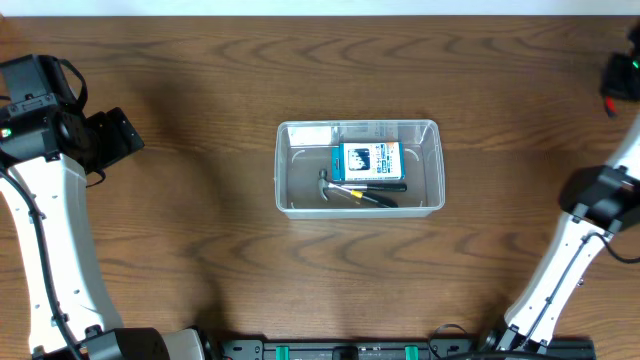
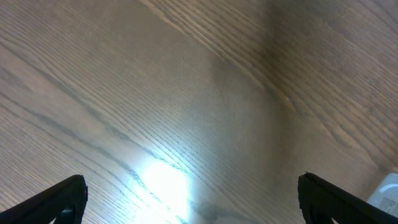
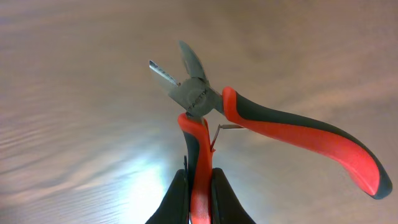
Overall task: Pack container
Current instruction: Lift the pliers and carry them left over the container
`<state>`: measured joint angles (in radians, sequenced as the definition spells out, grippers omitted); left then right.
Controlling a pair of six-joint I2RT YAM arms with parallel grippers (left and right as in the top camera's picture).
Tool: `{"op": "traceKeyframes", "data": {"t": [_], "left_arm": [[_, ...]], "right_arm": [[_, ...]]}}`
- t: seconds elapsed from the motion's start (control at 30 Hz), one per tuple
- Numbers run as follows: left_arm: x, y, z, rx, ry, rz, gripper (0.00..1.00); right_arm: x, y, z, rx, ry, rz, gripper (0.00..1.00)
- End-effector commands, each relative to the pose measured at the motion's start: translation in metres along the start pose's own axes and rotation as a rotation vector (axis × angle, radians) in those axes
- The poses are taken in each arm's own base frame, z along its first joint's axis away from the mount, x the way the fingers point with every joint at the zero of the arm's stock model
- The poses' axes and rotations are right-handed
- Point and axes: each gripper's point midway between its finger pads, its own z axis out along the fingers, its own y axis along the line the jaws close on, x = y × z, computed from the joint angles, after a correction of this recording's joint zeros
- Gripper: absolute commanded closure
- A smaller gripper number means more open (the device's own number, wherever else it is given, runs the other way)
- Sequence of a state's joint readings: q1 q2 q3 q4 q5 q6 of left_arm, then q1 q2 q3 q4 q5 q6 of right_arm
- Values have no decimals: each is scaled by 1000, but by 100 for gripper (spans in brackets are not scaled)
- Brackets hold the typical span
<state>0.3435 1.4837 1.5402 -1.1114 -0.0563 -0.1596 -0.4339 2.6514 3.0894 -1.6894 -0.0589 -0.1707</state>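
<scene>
While the overhead view takes in the whole brown wood-grain table (image 1: 200,70), my two wrist cameras each see only a patch of its boards. Two white arms show from above. My left arm (image 1: 50,230) climbs the left edge of the frame and bends at its black wrist in the upper left. My right arm (image 1: 565,260) rises from the lower right toward the upper right corner, where the frame edge cuts it off.

One clear see-through plastic rectangular container (image 1: 303,170) sits at the centre of the overhead frame, well apart from both arms, and only that view shows what lies in it. Inside I count one blue-and-white box (image 1: 370,159) lying flat. Just below it are dark-handled hand tools (image 1: 365,192), at least two, though I cannot count them surely.

One pair of red-and-black side-cutting pliers (image 3: 199,99) shows clearly only in the right wrist view; from above I make out no more than a red speck at the right edge. My right gripper (image 3: 199,190) is clenched on one handle, fingers (image 3: 176,199) pinching it at bottom centre. The other handle splays to the lower right, and the grey blades stand parted, pointing up. My left gripper (image 2: 193,202) is spread wide, its black fingertips in the bottom corners of the left wrist view with table wood between them.
</scene>
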Motion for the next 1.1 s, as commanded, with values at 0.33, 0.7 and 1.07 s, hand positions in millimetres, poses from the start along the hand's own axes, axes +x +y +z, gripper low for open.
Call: {"op": "traceKeyframes", "data": {"t": [0.33,0.7,1.07], "left_arm": [[-5,2,-7,-4,-23,1,2],[-5,2,-7,-4,-23,1,2],[-5,2,-7,-4,-23,1,2]], "right_arm": [[18,278,-167,-245,-339,-650,97],[127,377,-233,-347,-297,-946,99],[239,367,-182,-420,101,-1223,99]]}}
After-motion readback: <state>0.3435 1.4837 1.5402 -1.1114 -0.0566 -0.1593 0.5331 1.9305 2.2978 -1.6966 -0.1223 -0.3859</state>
